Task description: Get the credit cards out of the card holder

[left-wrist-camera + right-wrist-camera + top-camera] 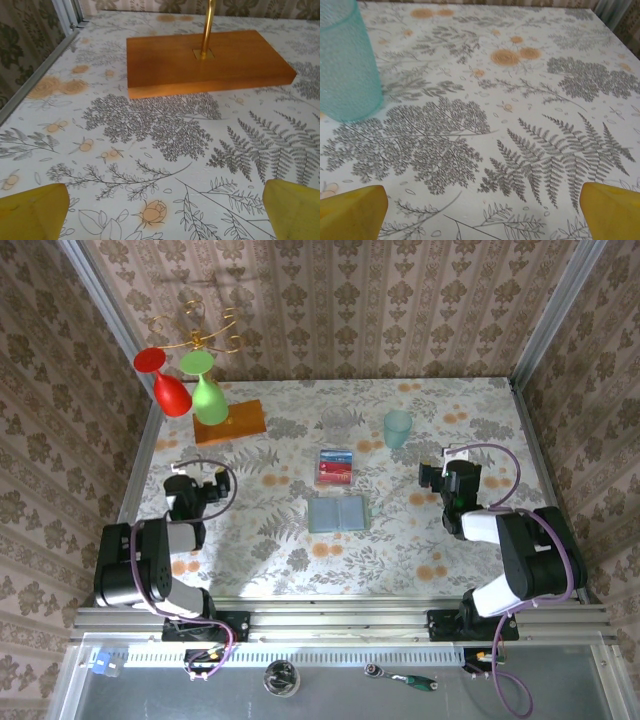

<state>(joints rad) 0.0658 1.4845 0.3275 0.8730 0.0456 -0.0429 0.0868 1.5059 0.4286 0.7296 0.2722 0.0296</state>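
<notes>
Lying flat, thin rectangular credit cards (336,468)

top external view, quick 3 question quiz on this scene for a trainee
1. True or false: the card holder lies open and flat on the table.
2. Which thing stands to the right of the credit cards and a little further back? A. teal cup B. bowl C. spoon
3. Fill in: the left claw and the right claw both stand ____, holding nothing.
Key: 1 true; 2 A; 3 open
</notes>
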